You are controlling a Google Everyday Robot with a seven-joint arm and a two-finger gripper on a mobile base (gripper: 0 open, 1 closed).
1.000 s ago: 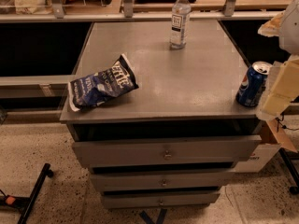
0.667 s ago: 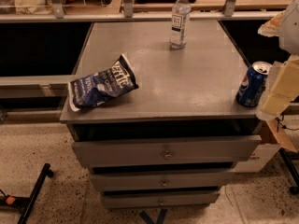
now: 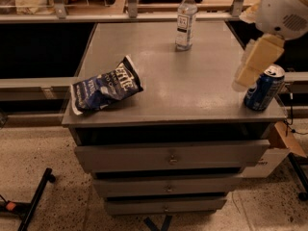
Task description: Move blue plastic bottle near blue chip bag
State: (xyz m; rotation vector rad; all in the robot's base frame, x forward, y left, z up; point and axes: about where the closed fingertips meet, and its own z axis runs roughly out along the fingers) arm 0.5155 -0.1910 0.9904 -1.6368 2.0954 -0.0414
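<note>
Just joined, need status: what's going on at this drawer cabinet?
The robot's cream pincer hangs over the right edge of the grey cabinet top, beside a blue soda can, with nothing in it. The clear plastic bottle with white cap and black-and-white label stands upright at the back, untouched. The wrinkled navy foil chip bag lies front left, far from it.

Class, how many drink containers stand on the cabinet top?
2: the bottle at the back edge, the can at the front-right corner, beside the gripper. None seem hidden.
</note>
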